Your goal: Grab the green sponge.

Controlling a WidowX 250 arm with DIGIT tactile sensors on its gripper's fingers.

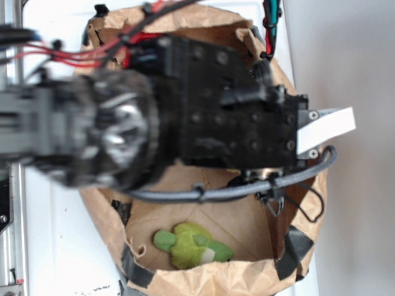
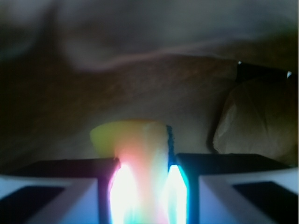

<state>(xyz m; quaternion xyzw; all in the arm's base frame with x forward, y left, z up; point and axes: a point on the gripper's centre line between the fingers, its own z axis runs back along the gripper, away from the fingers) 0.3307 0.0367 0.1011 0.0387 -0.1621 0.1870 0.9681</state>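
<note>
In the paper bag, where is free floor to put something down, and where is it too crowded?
In the exterior view, bare brown floor shows around the green plush toy, between it and the robot arm, and to its right. The middle and back are covered by the robot arm. In the wrist view, the gripper holds the yellow sponge before the bag wall.

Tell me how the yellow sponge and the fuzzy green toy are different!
The green sponge looks yellow and smooth in the wrist view; the plush toy is green and fuzzy. The green sponge sits between the gripper fingers, which close in on both its sides; the plush toy lies loose on the paper bag floor, touched by nothing. The green sponge is hidden under the arm in the exterior view, while the plush toy shows plainly. Both look soft.
</note>
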